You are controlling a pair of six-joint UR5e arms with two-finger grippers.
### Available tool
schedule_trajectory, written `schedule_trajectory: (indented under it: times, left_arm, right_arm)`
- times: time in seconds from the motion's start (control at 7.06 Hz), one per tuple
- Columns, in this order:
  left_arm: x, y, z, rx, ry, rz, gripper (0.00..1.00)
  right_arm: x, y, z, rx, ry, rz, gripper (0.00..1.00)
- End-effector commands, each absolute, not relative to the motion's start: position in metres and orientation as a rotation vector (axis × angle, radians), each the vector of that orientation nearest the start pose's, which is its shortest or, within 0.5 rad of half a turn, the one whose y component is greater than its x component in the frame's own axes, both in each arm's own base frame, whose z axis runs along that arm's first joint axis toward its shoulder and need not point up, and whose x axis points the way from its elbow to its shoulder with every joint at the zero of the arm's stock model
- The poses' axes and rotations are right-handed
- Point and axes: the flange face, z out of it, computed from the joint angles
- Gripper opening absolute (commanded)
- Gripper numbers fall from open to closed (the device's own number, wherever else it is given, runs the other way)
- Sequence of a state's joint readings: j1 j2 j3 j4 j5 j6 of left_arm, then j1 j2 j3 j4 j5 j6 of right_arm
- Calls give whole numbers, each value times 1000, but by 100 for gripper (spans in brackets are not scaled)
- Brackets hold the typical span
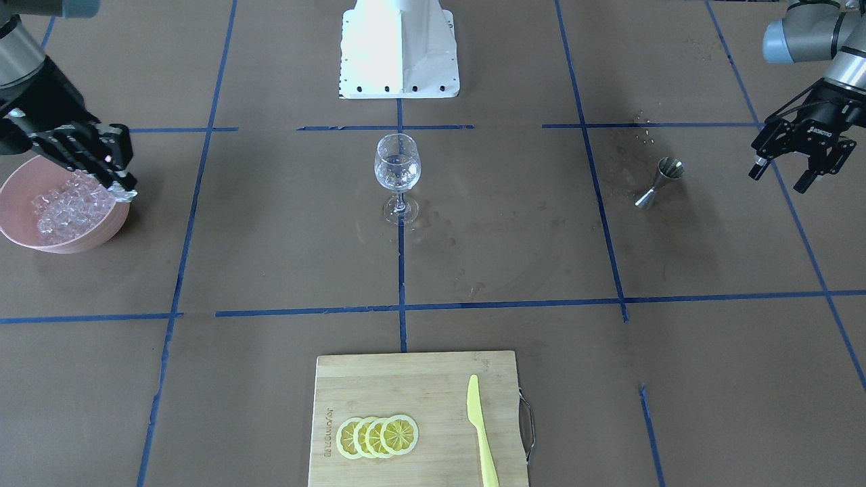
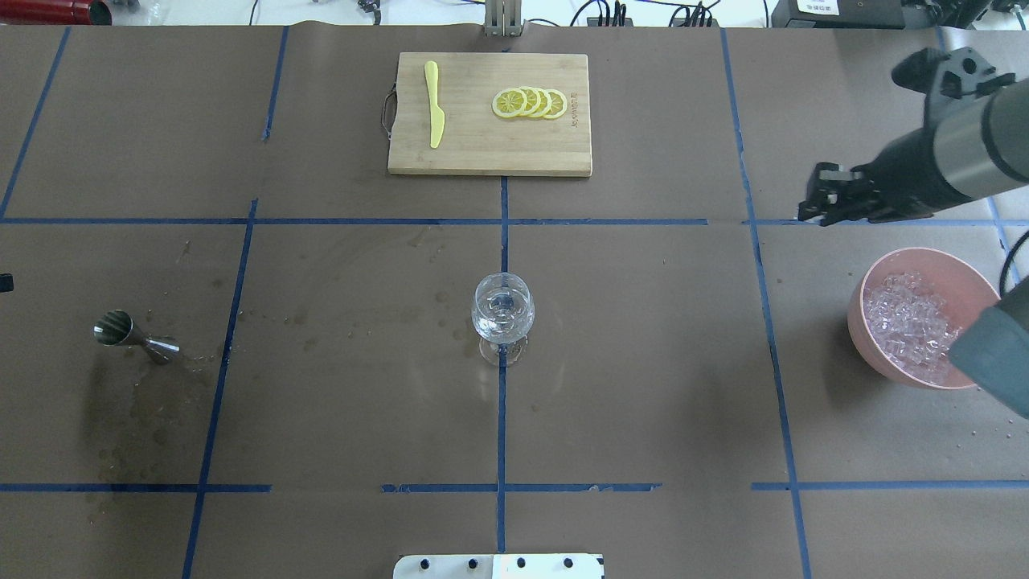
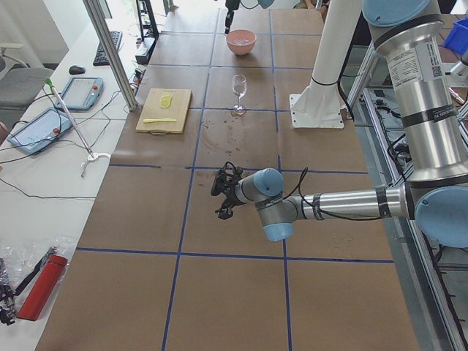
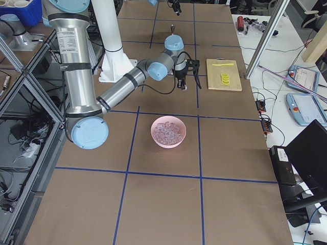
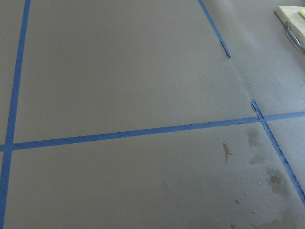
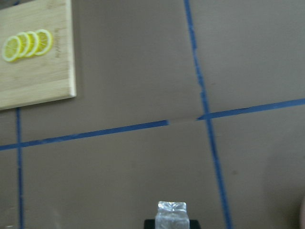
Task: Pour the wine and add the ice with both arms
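Brown table (image 1: pixel 270 237) has the glass (image 1: pixel 397 166) in its middle, and well off to the glass's right, near the pink bowl (image 1: pixel 81 245), the right gripper (image 1: pixel 120 184) pinches one ice cube (image 6: pixel 172 214) that might slip out and fall, while the left gripper (image 1: pixel 781 177) hangs wide open and empty.

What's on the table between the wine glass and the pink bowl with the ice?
Nothing stands there. In the overhead view, only bare brown table with one blue tape line lies between the wine glass and the pink bowl.

Bottom edge crops the ice cube (image 6: pixel 172 215), seemingly gripped
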State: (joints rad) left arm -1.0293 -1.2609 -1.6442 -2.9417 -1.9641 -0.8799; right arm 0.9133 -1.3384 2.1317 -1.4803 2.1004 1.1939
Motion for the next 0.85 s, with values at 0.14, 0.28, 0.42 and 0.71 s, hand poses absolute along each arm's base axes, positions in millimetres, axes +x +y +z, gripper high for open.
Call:
schedule_trajectory:
  times: [0.14,0.28,0.42,0.71]
  left_arm:
    - [113,-372,610,613,995,-79,100]
    - [113,-371,610,616,997,-78,100]
    - [113,-371,610,616,998,-79,100]
    - [113,-370,609,618,1014,-94,100]
  right_arm:
    - [-365,-413,96,0,-1124,380,0]
    - [-393,-397,84,-6,-1127,379,0]
    - [-414,-387,79,9,-1120,390,0]
    - [-433,-384,76,12,-1109,381,0]
